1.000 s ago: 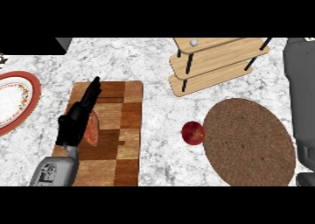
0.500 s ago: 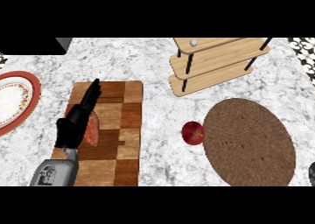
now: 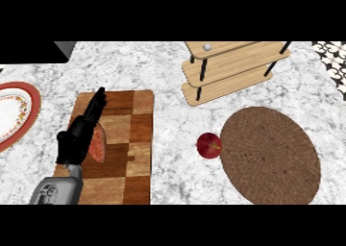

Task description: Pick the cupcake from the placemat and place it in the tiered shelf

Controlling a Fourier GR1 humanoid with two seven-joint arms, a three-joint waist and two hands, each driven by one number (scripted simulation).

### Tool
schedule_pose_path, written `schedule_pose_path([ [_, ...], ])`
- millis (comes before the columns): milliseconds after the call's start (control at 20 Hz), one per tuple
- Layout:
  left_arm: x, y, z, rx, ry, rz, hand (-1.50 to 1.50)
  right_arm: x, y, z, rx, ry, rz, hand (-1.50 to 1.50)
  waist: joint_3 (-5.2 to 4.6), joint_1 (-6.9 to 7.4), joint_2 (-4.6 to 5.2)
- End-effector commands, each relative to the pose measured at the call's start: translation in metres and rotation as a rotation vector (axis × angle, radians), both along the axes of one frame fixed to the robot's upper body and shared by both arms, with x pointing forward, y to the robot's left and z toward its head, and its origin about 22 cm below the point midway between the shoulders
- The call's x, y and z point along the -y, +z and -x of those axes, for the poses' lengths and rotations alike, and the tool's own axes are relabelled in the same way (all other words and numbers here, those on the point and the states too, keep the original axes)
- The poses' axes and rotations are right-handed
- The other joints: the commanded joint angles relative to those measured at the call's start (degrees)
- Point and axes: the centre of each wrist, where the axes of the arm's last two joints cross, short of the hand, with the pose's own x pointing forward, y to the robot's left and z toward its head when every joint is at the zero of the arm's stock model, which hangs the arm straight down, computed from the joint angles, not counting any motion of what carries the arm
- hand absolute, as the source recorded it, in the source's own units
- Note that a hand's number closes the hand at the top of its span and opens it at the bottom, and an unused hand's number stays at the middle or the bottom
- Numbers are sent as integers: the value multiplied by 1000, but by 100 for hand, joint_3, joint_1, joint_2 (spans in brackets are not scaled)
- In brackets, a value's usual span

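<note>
Cupcake (image 3: 209,145) sits on the worktop (image 3: 162,72), touching the left edge of the brown placemat (image 3: 271,153). Tiered shelf (image 3: 229,69) stands well apart behind. Left hand (image 3: 80,137), fingers straight, holding nothing, lies over the wooden board (image 3: 126,144), by a reddish item (image 3: 98,144). Plate (image 3: 9,115) far left.

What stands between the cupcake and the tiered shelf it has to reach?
Nothing visible does. The cupcake sits at the placemat's left edge, and only bare counter lies between it and the tiered shelf above. The left hand is far off, over the cutting board.
</note>
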Motion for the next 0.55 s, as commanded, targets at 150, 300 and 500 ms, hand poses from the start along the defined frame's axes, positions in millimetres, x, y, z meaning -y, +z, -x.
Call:
schedule_pose_path([
  [150, -14, 3, -4, -19, 6, 11, 0, 83, -14, 62, -158, 3, 36, -150, 4, 8, 16],
  [300, 10, -7, -5, -8, -7, 18, 0, 128, -6, 89, -203, 8, 94, -150, 5, -3, 36],
  [500, 8, -7, -9, -6, 17, 12, 0, 171, -25, 123, -161, 40, 52, -150, 5, 33, 39],
])
